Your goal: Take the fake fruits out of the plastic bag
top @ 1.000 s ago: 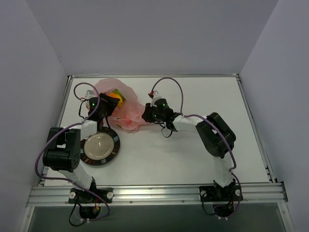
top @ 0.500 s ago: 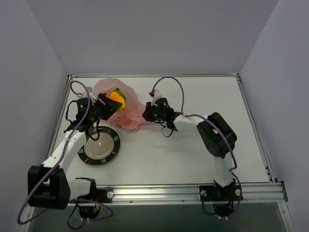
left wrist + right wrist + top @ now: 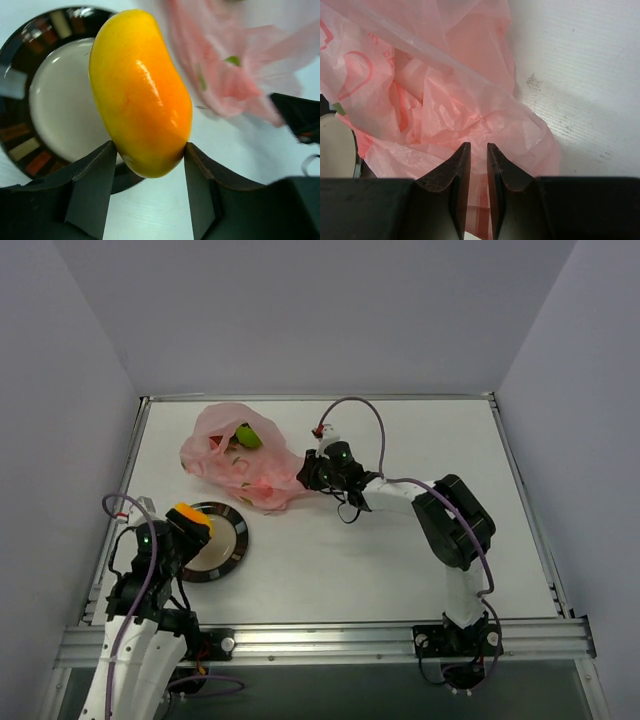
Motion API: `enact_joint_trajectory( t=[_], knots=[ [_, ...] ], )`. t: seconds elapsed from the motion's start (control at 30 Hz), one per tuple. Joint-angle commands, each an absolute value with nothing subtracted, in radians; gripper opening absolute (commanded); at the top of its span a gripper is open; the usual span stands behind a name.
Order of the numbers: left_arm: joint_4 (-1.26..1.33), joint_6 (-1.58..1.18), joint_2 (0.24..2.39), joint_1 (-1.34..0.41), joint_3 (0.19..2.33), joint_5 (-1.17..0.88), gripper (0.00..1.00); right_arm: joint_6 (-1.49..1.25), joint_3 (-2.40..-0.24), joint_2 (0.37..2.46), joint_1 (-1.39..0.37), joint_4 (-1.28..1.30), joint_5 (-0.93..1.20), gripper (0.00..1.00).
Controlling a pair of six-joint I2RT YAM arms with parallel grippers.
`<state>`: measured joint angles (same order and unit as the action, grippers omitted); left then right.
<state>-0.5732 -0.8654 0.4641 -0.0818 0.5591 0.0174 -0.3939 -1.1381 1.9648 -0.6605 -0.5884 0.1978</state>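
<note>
My left gripper (image 3: 186, 520) is shut on the orange-yellow fake fruit (image 3: 189, 514), which hangs over the back-left rim of the round plate (image 3: 234, 540). In the left wrist view the fruit (image 3: 140, 95) fills the space between both fingers (image 3: 95, 175) above the plate (image 3: 20, 135). The pink plastic bag (image 3: 240, 468) lies at the back left. A lime-green fruit (image 3: 249, 437) shows in its open mouth. My right gripper (image 3: 304, 476) pinches the bag's right end; its jaws (image 3: 476, 150) are shut on the film (image 3: 445, 100).
The dark-rimmed plate sits just in front of the bag, near the table's left edge (image 3: 125, 480). The right arm's cable (image 3: 355, 405) loops above the table behind the right gripper. Grey walls close in the back and sides.
The left arm has pulled back out of the bag's mouth toward the near left, carrying the orange-yellow fruit to the plate. The bag has kept much the same shape. The right gripper stays put.
</note>
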Motion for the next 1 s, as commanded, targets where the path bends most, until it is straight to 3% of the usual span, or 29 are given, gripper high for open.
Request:
enact_joint_trajectory(
  t=[0.0,0.3,0.4,0.47,0.57,0.67,0.83,0.97],
  knots=[
    [-0.593,-0.925,0.498,-0.077,0.494,0.152,0.04,-0.393,-1.132,1.891,-0.652,-0.627,0.184,0.16],
    [-0.300,-0.870,0.801,-0.077,0.446,0.213,0.09,-0.388,-1.124,1.875,-0.646,-0.624,0.183,0.16],
    [-0.250,-0.851,0.850,-0.078,0.445,0.235,0.18,-0.388,-1.127,1.881,-0.646,-0.621,0.184,0.17],
    [-0.244,-0.842,0.870,-0.078,0.459,0.244,0.37,-0.388,-1.127,1.884,-0.644,-0.618,0.184,0.19],
    [-0.268,-0.844,0.838,-0.078,0.471,0.224,0.54,-0.377,-1.126,1.879,-0.643,-0.617,0.178,0.38],
    [-0.322,-0.847,0.770,-0.081,0.489,0.216,0.58,-0.367,-1.126,1.871,-0.643,-0.617,0.179,0.59],
    [-0.379,-0.868,0.693,-0.169,0.560,0.209,0.57,-0.367,-1.131,1.876,-0.643,-0.614,0.184,0.75],
    [-0.388,-0.862,0.768,-0.320,0.656,0.290,0.55,-0.368,-1.137,1.882,-0.643,-0.604,0.187,0.80]
  ],
)
